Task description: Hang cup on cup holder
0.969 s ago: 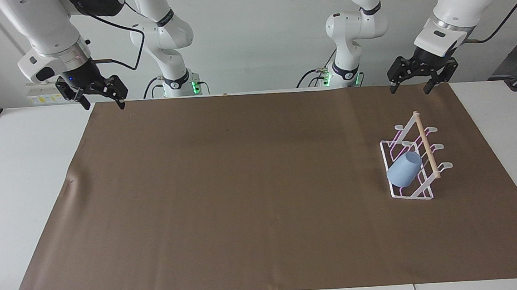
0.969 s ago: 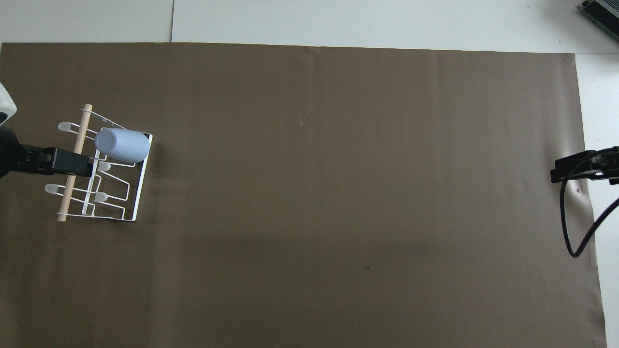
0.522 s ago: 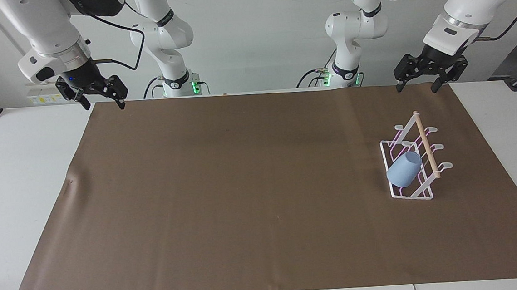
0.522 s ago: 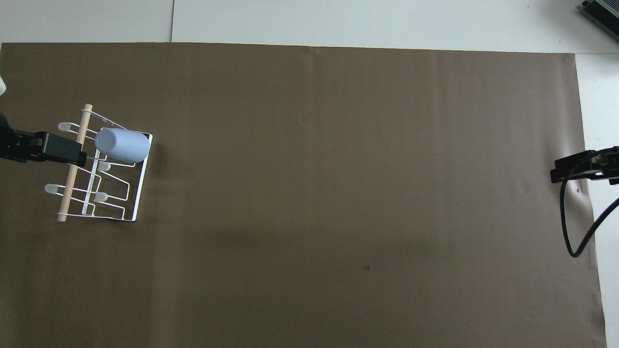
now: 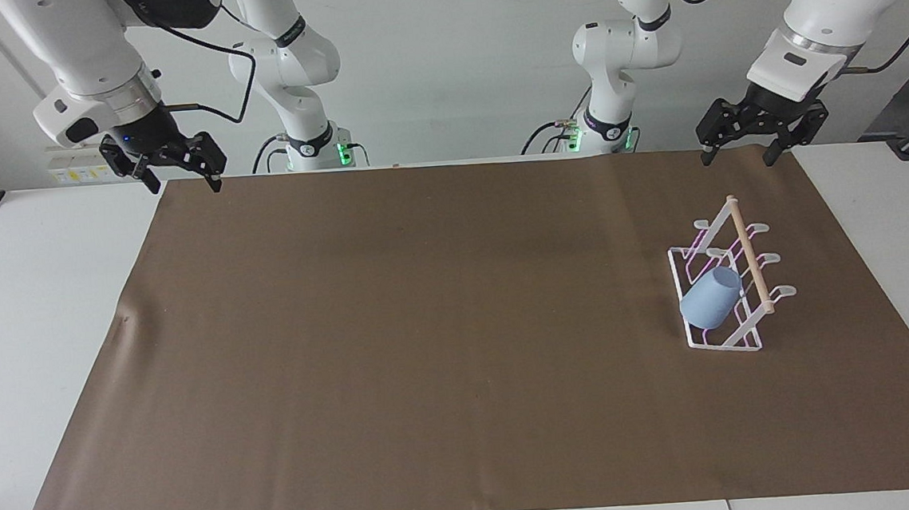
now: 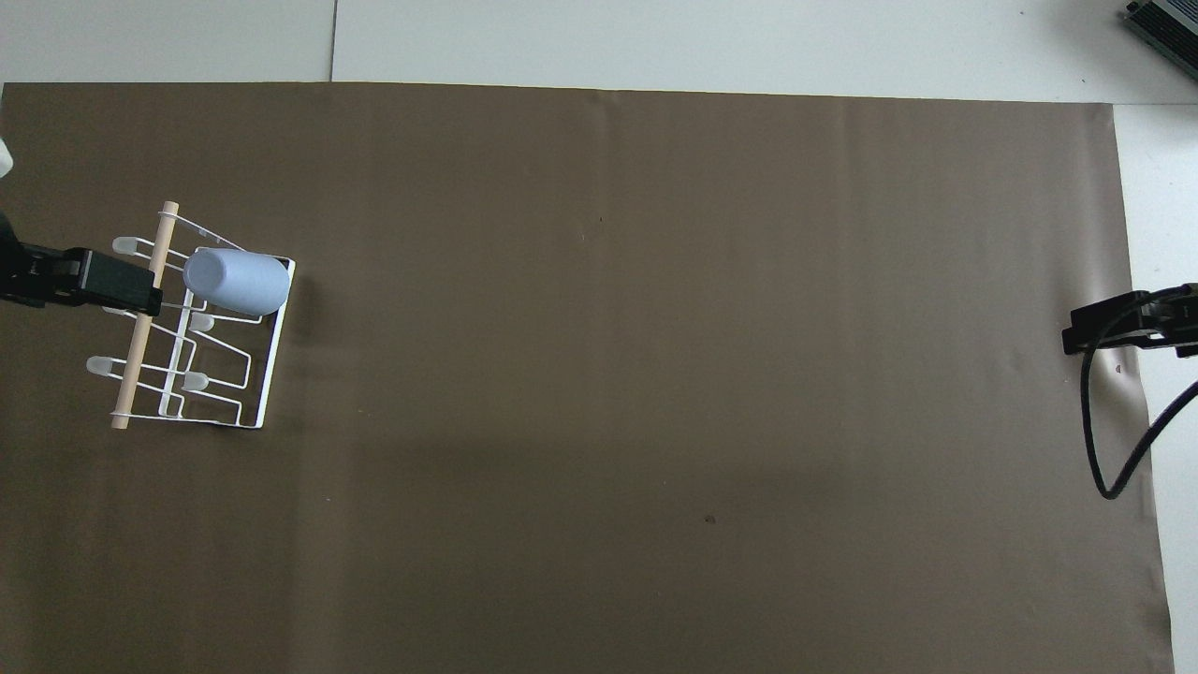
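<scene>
The light-blue cup hangs tilted, mouth down, on a prong of the white wire cup holder, which stands on the brown mat toward the left arm's end of the table. A wooden dowel runs across the holder's top. My left gripper is open and empty, raised high in the air, apart from the holder and the cup. My right gripper is open and empty, held up over the mat's edge at the right arm's end.
A brown mat covers most of the white table. A black cable hangs from the right arm. Both arm bases stand at the table's edge.
My left gripper has risen and drawn away from the cup holder toward the left arm's end of the table. The cup, the holder and the right arm have stayed still.
</scene>
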Robot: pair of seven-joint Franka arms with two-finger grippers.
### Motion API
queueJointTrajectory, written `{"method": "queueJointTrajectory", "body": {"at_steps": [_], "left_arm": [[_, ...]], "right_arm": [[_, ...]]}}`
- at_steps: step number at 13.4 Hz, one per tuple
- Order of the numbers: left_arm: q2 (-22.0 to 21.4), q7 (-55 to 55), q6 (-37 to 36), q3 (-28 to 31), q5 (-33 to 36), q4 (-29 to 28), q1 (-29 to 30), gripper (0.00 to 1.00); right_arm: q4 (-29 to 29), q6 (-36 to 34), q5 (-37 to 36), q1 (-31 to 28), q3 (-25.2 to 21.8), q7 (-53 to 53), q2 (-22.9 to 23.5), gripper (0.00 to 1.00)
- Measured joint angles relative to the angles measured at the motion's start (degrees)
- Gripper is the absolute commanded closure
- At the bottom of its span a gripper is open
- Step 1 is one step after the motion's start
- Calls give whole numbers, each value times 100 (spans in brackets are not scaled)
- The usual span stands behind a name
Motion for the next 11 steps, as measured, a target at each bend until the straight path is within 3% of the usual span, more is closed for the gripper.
{"method": "queueJointTrajectory", "body": {"at_steps": [11], "left_arm": [[-9, 0, -5, -11, 27, -32, -48, 0]], "right_arm": [[0, 0, 0, 0, 1, 0, 0, 0]]}}
